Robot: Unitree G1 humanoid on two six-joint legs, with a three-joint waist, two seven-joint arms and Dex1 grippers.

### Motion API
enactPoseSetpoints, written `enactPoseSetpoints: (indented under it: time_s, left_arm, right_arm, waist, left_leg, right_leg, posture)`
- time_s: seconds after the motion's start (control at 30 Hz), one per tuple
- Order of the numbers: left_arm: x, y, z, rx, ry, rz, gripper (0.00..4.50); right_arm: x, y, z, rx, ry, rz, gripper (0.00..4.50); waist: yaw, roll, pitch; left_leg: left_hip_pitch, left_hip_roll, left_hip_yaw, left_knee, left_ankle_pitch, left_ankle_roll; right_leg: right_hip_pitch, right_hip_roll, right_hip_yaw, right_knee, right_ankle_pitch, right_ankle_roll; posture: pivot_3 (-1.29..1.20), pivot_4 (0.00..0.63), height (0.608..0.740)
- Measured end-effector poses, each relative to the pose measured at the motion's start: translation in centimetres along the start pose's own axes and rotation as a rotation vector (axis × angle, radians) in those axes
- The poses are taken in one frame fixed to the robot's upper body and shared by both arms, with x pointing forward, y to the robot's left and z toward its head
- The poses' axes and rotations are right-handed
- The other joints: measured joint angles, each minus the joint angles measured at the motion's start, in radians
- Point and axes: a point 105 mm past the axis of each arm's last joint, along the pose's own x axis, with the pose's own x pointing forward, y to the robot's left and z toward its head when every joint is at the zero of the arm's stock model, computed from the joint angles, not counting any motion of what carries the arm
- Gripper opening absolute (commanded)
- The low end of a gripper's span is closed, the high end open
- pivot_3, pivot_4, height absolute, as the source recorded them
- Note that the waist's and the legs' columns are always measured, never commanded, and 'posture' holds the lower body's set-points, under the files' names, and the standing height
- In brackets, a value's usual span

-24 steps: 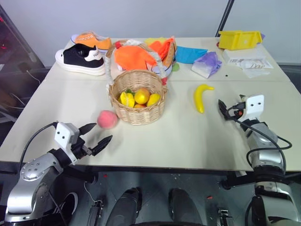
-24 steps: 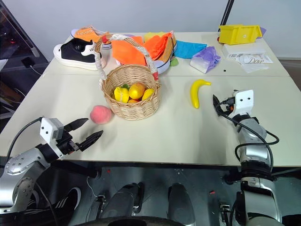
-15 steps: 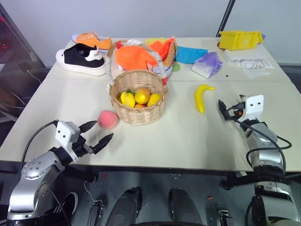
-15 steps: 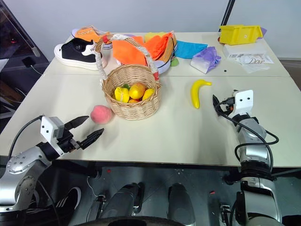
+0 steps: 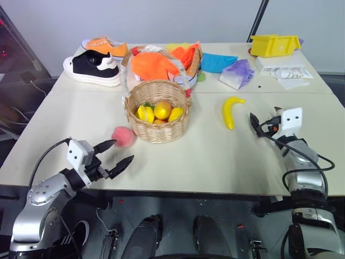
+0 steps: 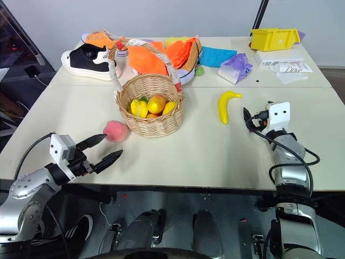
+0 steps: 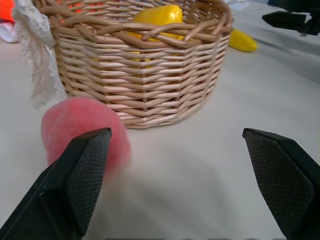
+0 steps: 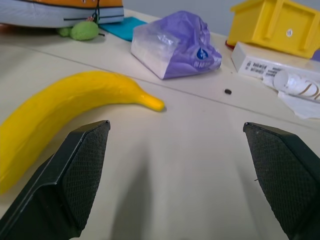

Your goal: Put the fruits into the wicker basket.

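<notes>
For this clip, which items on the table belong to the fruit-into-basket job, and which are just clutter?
Job items: peach and banana, both on the table outside the wicker basket; lemons and an orange already inside it.

Clutter: black sneaker, orange sneaker, orange cloth, blue cloth, purple packet, yellow bin, papers.

You see a pale cream counter point(image 5: 215, 156) (a seam runs across its far half) standing against a plain light grey wall point(image 5: 161, 21). A dark slanted pole point(image 5: 259, 19) rises behind it, and grey floor point(image 5: 16, 113) shows at left.
</notes>
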Motion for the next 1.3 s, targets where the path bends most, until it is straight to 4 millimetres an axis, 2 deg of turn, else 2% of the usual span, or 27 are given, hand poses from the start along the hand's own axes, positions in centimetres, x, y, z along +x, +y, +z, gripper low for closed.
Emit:
enactPoseSetpoints:
  time_s: [0.13,0.4,0.6,0.77,0.83,0.93,1.13,1.3]
  left_arm:
    - [0.0,-0.3,0.3,0.011,-0.017,-0.023,4.5]
    - [0.4,-0.9,1.1,0.046,-0.063,-0.061,4.5]
    - [0.7,-0.9,2.1,0.085,-0.104,-0.067,4.5]
    - [1.1,-0.7,2.9,0.108,-0.134,-0.075,4.5]
    - [1.0,-0.8,3.0,0.101,-0.138,-0.083,4.5]
    - [1.0,-0.8,2.7,0.095,-0.129,-0.095,4.5]
    - [0.9,-0.7,2.5,0.095,-0.115,-0.101,4.5]
    - [0.9,-0.6,2.5,0.094,-0.113,-0.098,4.5]
  right_arm:
    - [-0.1,0.2,0.2,0.003,-0.012,0.01,4.46]
    - [-0.9,2.3,2.0,0.069,-0.097,0.119,4.46]
    - [-4.3,5.5,2.7,0.086,-0.114,0.243,4.46]
    - [-5.4,7.2,4.5,0.09,-0.135,0.28,4.46]
    - [-5.5,7.9,4.6,0.096,-0.118,0.282,4.46]
    - [-5.2,8.7,3.5,0.1,-0.056,0.266,4.46]
    - [-5.1,8.7,3.4,0.092,-0.03,0.237,4.46]
    - [-3.8,9.2,3.2,0.089,0.038,0.22,4.46]
  waist:
    - [0.0,0.0,0.0]
    - [0.001,0.0,0.0]
    - [0.004,0.0,0.0]
    - [0.0,0.0,0.0]
    - [0.002,0.0,0.0]
    - [0.003,0.0,0.0]
    - [0.003,0.0,0.0]
    - [0.0,0.0,0.0]
  left_leg:
    - [0.0,0.0,0.0,0.0,0.0,0.0]
    - [0.0,0.0,0.0,0.0,0.0,0.0]
    - [0.0,0.0,-0.001,0.0,0.0,0.0]
    - [0.0,0.001,-0.001,0.0,0.0,0.0]
    - [0.0,0.001,-0.001,0.0,0.0,0.0]
    - [0.0,0.0,-0.001,0.0,0.0,0.0]
    - [-0.001,0.0,-0.001,0.0,0.0,0.0]
    - [0.0,0.001,-0.001,-0.001,0.0,0.0]
  right_leg:
    - [0.0,0.0,0.0,0.0,0.0,0.0]
    - [0.0,0.0,0.0,0.0,0.0,0.0]
    - [0.0,0.0,0.0,0.0,0.0,0.0]
    - [0.0,0.0,0.0,0.0,0.0,-0.001]
    - [0.0,0.0,0.0,0.0,0.0,-0.001]
    - [-0.001,0.0,0.0,0.0,0.0,-0.001]
    - [-0.001,0.0,0.0,-0.001,0.0,-0.001]
    - [-0.001,0.0,0.0,0.0,0.0,-0.001]
  posture:
    - [0.0,0.15,0.74]
    - [0.0,0.15,0.74]
    - [0.0,0.15,0.74]
    - [0.0,0.15,0.74]
    - [0.0,0.15,0.74]
    - [0.0,0.15,0.74]
    - [0.0,0.15,0.74]
    - [0.0,0.15,0.74]
